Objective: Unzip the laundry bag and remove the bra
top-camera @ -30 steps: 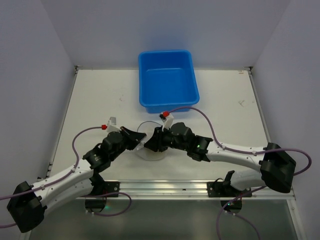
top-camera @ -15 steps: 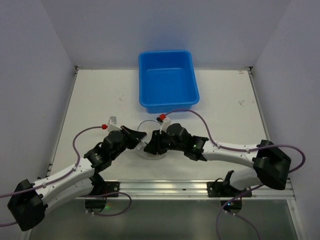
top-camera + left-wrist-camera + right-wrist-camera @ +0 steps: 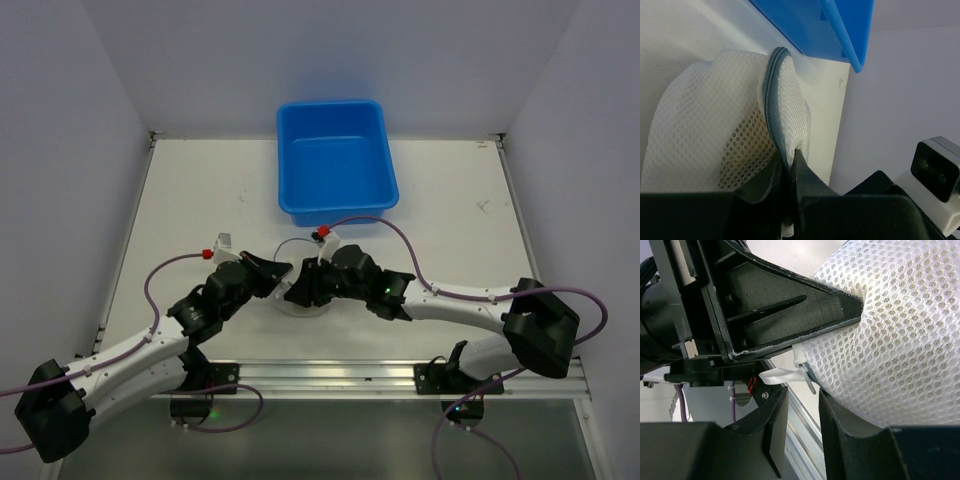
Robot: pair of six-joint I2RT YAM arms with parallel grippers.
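The white mesh laundry bag (image 3: 300,308) lies on the table between my two grippers. My left gripper (image 3: 283,270) is shut on the bag's rim, pinching the mesh beside the dark zip line (image 3: 771,100); its own view shows the pinch at the jaws (image 3: 786,160). A mustard-yellow tint, the bra (image 3: 742,150), shows through the mesh inside the bag. My right gripper (image 3: 292,292) is open. In its own view (image 3: 802,395) the jaws stand on either side of the zip pull with its white ribbon tab (image 3: 780,376), against the bag (image 3: 900,340).
The blue plastic tub (image 3: 340,205) stands just behind the bag, towards the back wall; its rim (image 3: 840,35) shows in the left wrist view. A metal rail (image 3: 320,375) runs along the table's near edge. Both arms crowd around the bag.
My right gripper has moved down a little and opened slightly wider. The left gripper has kept its grip and barely moved.
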